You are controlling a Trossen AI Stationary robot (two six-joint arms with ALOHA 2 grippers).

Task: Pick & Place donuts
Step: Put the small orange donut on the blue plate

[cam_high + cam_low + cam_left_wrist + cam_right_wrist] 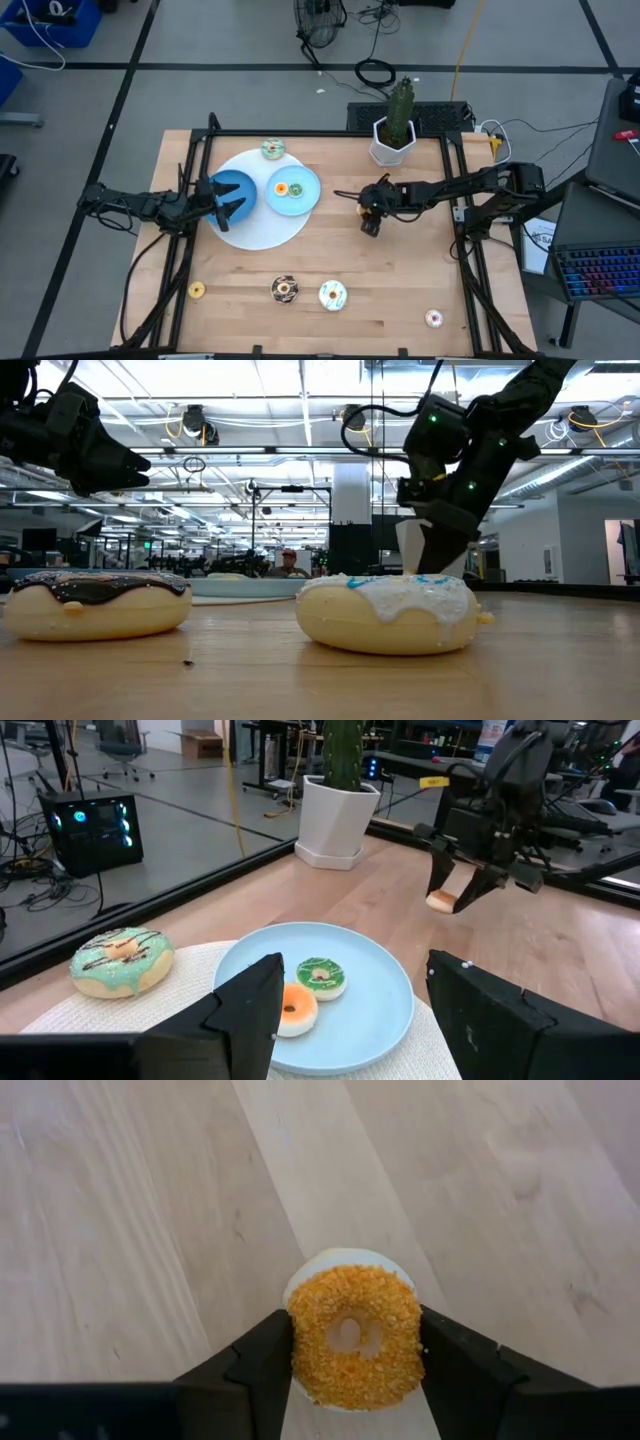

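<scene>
The work surface is a light wooden table (400, 290) with pale grain, bordered by a black metal frame. The right gripper (352, 1355) hangs above the bare table centre-right, its two dark fingers clamped on a small ring donut topped with orange crumbs (354, 1338), lifted clear of the wood. The left gripper (350, 1010) hovers over the dark blue bowl (230, 190) at the left edge of a white round mat (262, 225), fingers apart and holding nothing.

On the light blue round plate (303, 200) lie an orange-iced donut (297, 1007) and a green-iced donut (321, 977), touching. A mint-green donut with chocolate drizzle (122, 960) sits on the mat's far edge. Along the near edge of the table lie a small yellow donut (197, 290), a chocolate-iced donut (285, 289), a white-iced donut with blue sprinkles (333, 295) and a small pink donut (434, 318), well apart. A cactus in a white angular pot (395, 135) stands at the far edge.

Beyond is an open workshop with ceiling lights, cables and a grey floor.
</scene>
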